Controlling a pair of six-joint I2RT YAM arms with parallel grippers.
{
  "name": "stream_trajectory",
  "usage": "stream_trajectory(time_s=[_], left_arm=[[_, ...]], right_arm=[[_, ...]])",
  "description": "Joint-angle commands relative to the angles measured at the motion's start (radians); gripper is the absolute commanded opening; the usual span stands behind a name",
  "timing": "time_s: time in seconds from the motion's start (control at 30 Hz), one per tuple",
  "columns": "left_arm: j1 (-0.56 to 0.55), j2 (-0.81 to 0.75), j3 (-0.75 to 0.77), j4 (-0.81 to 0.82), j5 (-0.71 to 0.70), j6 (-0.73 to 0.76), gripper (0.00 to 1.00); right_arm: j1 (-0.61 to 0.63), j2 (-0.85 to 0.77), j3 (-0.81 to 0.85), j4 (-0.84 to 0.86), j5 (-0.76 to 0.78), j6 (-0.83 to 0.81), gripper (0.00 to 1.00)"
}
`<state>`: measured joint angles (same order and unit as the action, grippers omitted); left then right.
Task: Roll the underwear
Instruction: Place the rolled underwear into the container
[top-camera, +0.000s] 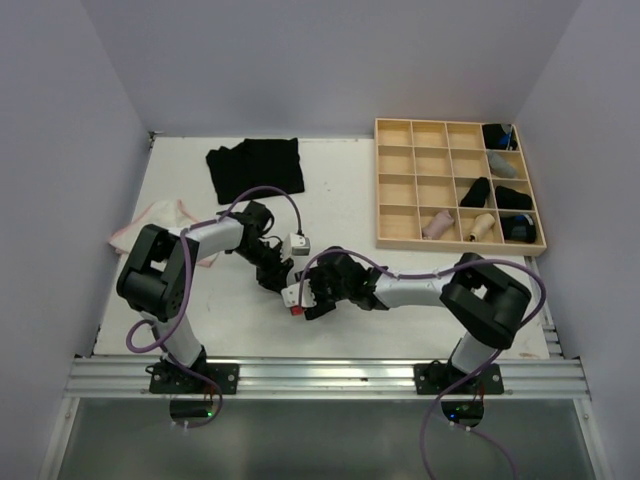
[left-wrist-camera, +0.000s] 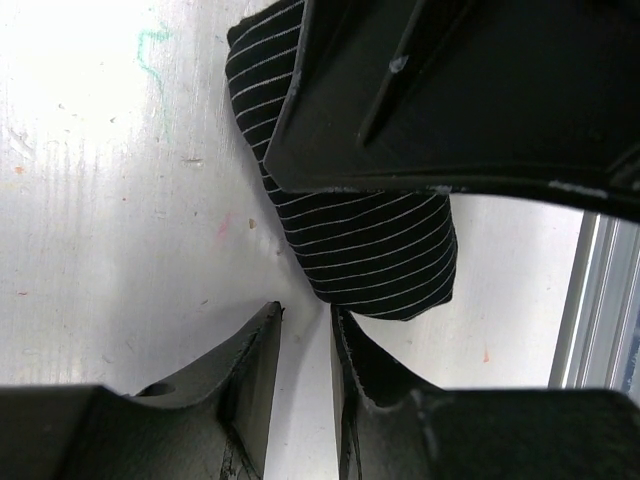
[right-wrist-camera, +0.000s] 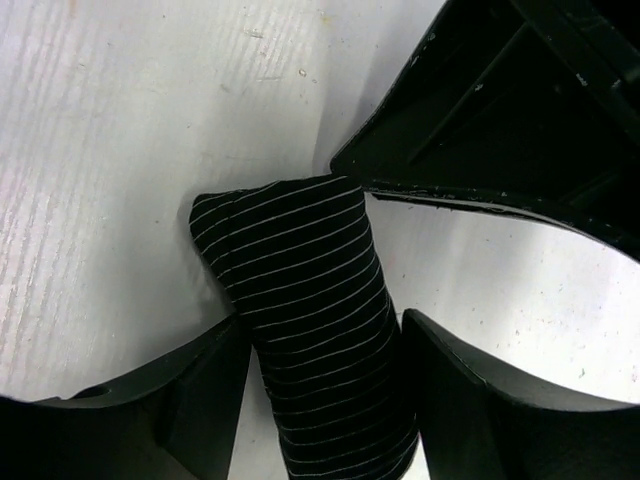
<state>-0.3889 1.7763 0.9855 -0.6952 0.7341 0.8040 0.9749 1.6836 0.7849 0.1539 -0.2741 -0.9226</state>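
Observation:
A black roll of underwear with thin white stripes (right-wrist-camera: 300, 270) lies on the white table. My right gripper (right-wrist-camera: 320, 322) has a finger on each side of it and is closing on it. The roll also shows in the left wrist view (left-wrist-camera: 375, 245), partly under the right gripper's body (left-wrist-camera: 450, 90). My left gripper (left-wrist-camera: 305, 320) is nearly shut with a narrow gap and holds nothing; its tips sit just beside the roll's end. In the top view both grippers meet mid-table (top-camera: 290, 280), hiding the roll. A pile of flat black underwear (top-camera: 255, 165) lies at the back left, and a whitish-pink pair (top-camera: 160, 222) at the left.
A pale wooden grid tray (top-camera: 400, 185) stands at the back right, with several rolls in its right-hand compartments. The metal rail (top-camera: 330, 375) runs along the table's near edge, close to the grippers.

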Motion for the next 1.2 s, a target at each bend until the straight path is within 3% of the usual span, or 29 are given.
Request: stream_trajectory(time_s=[0.0, 0.1, 0.2, 0.27, 0.3, 0.37, 0.4, 0.47, 0.5, 0.7, 0.87, 1.0, 1.07, 1.17], left_arm=[[-0.005, 0.077, -0.047, -0.04, -0.239, 0.05, 0.32], [0.011, 0.077, -0.03, -0.044, -0.21, 0.038, 0.33], [0.095, 0.077, 0.031, -0.082, -0.139, 0.02, 0.39], [0.178, 0.068, 0.073, -0.115, -0.083, 0.02, 0.44], [0.2, 0.057, 0.091, -0.115, -0.073, 0.018, 0.47], [0.24, 0.008, 0.134, -0.11, -0.053, 0.006, 0.57], [0.275, -0.012, 0.148, -0.098, -0.035, 0.0, 0.61], [0.317, -0.084, 0.179, -0.072, -0.024, -0.044, 0.79], [0.327, -0.115, 0.183, -0.026, -0.018, -0.061, 1.0], [0.34, -0.365, 0.205, 0.176, -0.056, -0.178, 1.0], [0.34, -0.483, 0.206, 0.418, -0.11, -0.429, 1.0], [0.34, -0.5, 0.22, 0.517, -0.24, -0.701, 1.0], [0.34, -0.468, 0.251, 0.475, -0.184, -0.648, 1.0], [0.331, -0.439, 0.283, 0.454, -0.217, -0.666, 1.0]], right_arm=[[-0.004, 0.051, 0.01, -0.022, 0.013, -0.045, 0.65], [-0.005, 0.1, 0.074, -0.1, 0.0, -0.053, 0.54], [-0.013, 0.137, 0.106, -0.151, -0.01, -0.05, 0.38], [-0.016, 0.143, 0.125, -0.224, -0.033, -0.062, 0.19], [-0.016, 0.146, 0.125, -0.25, -0.039, -0.067, 0.18], [-0.015, 0.148, 0.152, -0.321, -0.048, -0.056, 0.0], [-0.018, 0.14, 0.168, -0.341, -0.045, -0.042, 0.0], [-0.025, 0.081, 0.171, -0.358, -0.042, 0.023, 0.0], [-0.042, 0.059, 0.181, -0.358, -0.043, 0.063, 0.0], [-0.197, -0.104, 0.289, -0.453, -0.063, 0.367, 0.0], [-0.427, -0.159, 0.367, -0.545, -0.082, 0.53, 0.0], [-0.625, -0.102, 0.474, -0.634, -0.08, 0.58, 0.0], [-0.747, -0.058, 0.566, -0.678, -0.08, 0.607, 0.0], [-0.887, 0.06, 0.716, -0.727, -0.051, 0.643, 0.0]])
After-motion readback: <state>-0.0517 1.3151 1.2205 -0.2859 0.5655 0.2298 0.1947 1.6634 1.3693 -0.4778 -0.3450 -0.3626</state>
